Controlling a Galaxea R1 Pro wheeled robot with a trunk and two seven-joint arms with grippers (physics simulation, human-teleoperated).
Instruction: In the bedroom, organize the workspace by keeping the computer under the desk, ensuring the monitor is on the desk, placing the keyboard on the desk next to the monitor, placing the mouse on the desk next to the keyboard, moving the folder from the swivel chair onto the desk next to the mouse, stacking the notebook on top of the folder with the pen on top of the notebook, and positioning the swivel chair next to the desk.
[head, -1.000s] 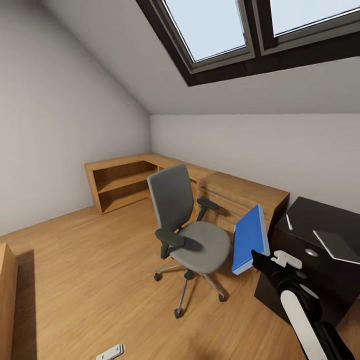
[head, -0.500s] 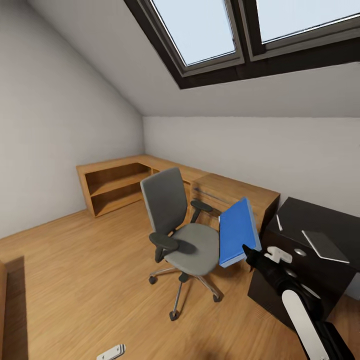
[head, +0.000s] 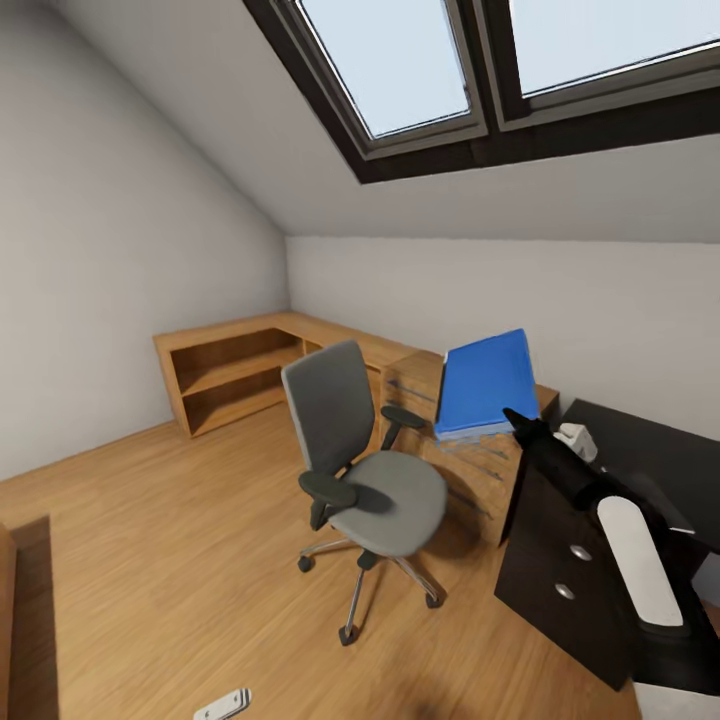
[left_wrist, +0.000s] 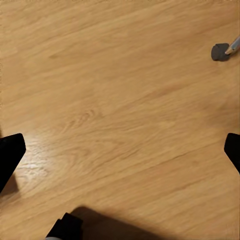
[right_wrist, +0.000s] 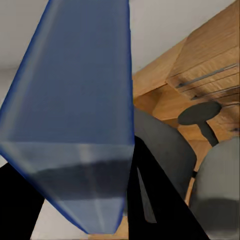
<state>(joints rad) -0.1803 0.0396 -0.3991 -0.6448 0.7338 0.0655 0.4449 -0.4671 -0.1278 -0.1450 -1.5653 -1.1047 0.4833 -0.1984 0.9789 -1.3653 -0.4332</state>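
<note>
The right tool (head: 522, 425) is clamped on the blue folder (head: 487, 384), held aloft to the right of the swivel chair (head: 365, 470). Next, carry it over the black table (head: 640, 450) beside the tool and lower it flat.

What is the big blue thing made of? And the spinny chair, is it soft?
The folder looks like smooth, stiff plastic or card: plain, flat, holding its shape in the right gripper. The swivel chair looks soft, with matte grey fabric, black plastic-looking armrests and shiny metal-looking legs.
</note>
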